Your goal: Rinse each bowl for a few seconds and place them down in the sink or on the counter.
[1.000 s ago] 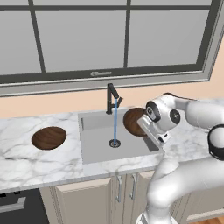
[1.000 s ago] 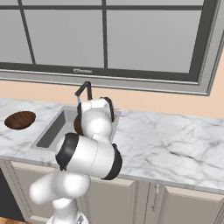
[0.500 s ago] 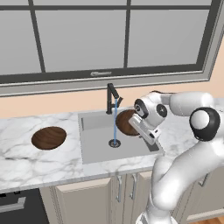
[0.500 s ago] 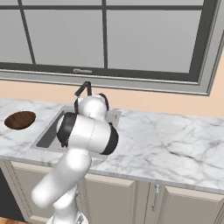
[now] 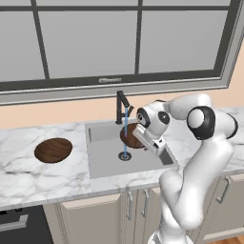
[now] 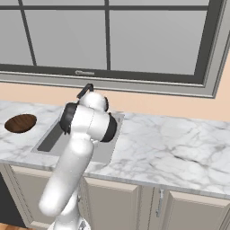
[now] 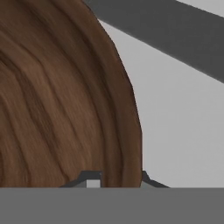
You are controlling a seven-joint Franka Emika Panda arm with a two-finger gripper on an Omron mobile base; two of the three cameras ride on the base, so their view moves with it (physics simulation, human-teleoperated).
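Over the last second the arm has swung the held bowl (image 5: 129,136) leftward across the sink (image 5: 102,159), from beside the basin's right edge to the blue stream (image 5: 125,131) that falls from the black faucet (image 5: 121,106), and the water now runs down across the bowl's left rim. The gripper (image 7: 116,177) is closed on that bowl's rim: in the hand view one dark fingertip sits inside the grained wood and the other just outside it, with the bowl (image 7: 57,96) rising ahead of the fingers and tilted on edge. This probably means the rinse of the first bowl is only starting, since the bowl has reached the water in the last half second. From the left base view it is hard to tell whether the stream strikes the inner face or merely passes in front of it. The second bowl (image 5: 53,149) lies flat on the marble counter (image 5: 28,176), well apart from the gripper, beyond the basin's far left side, untouched.
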